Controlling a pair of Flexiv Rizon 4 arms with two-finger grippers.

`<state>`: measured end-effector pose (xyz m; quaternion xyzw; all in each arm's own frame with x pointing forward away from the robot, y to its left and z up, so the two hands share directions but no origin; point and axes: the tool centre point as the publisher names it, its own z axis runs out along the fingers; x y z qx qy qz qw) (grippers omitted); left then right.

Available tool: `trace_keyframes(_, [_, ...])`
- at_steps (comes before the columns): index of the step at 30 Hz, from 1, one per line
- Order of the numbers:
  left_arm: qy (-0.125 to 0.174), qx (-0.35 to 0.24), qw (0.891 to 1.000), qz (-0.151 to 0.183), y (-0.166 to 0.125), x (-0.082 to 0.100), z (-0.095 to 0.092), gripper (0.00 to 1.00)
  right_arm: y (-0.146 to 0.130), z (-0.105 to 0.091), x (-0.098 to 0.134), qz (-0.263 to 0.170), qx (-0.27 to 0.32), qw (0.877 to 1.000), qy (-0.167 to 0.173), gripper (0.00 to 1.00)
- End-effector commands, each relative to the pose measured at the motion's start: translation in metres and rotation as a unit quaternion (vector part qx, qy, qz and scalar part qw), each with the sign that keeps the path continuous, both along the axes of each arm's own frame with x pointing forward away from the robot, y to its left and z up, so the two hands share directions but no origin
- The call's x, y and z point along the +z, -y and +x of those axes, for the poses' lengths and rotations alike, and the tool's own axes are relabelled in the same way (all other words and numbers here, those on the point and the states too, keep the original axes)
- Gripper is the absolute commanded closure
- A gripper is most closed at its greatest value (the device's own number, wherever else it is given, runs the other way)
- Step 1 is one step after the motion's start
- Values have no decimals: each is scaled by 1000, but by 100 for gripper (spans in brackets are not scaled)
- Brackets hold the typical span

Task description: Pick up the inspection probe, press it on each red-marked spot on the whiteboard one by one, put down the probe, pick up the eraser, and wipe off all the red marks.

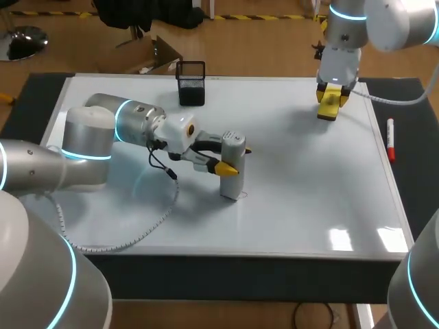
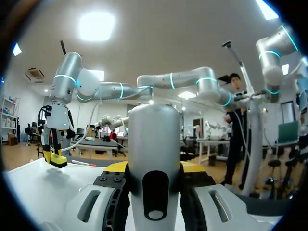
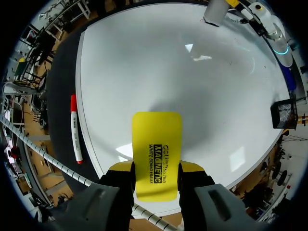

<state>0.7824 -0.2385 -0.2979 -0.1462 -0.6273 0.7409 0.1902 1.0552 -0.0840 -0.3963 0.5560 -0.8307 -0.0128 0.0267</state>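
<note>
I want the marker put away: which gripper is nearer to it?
Right. The right gripper, holding the eraser, hangs over the board's far right corner, near the marker; the left gripper, holding the probe, is at mid-board, farther off.

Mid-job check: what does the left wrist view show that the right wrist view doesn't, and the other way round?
Only the left wrist view: the left gripper shut on the upright inspection probe, seen close. Only the right wrist view: the right gripper shut on the yellow eraser, seen close, plus the black mesh holder near the edge of the whiteboard. Both: probe, eraser and whiteboard, each arm's tool small and far off from the other wrist.
</note>
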Motion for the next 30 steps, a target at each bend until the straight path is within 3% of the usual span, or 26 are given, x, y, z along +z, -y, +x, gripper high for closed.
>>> trace_keyframes(1, [2, 1, 1000, 3, 0, 1, -2, 100, 1, 0, 1, -2, 1, 1000, 0, 100])
trace_keyframes(10, [4, -5, 1000, 5, 2, 2, -3, 100, 1, 0, 1, -2, 1, 1000, 0, 100])
trace_keyframes(21, [16, -3, 999, -28, -6, 32, 3, 100, 1, 0, 1, -2, 1, 1000, 0, 100])
trace_keyframes(25, [23, 16, 999, -28, -17, 37, 13, 100, 1, 0, 1, -2, 1, 1000, 0, 100])
trace_keyframes(30, [31, 62, 997, -27, -43, 44, 42, 100, 1, 0, 1, -2, 1, 1000, 0, 100])
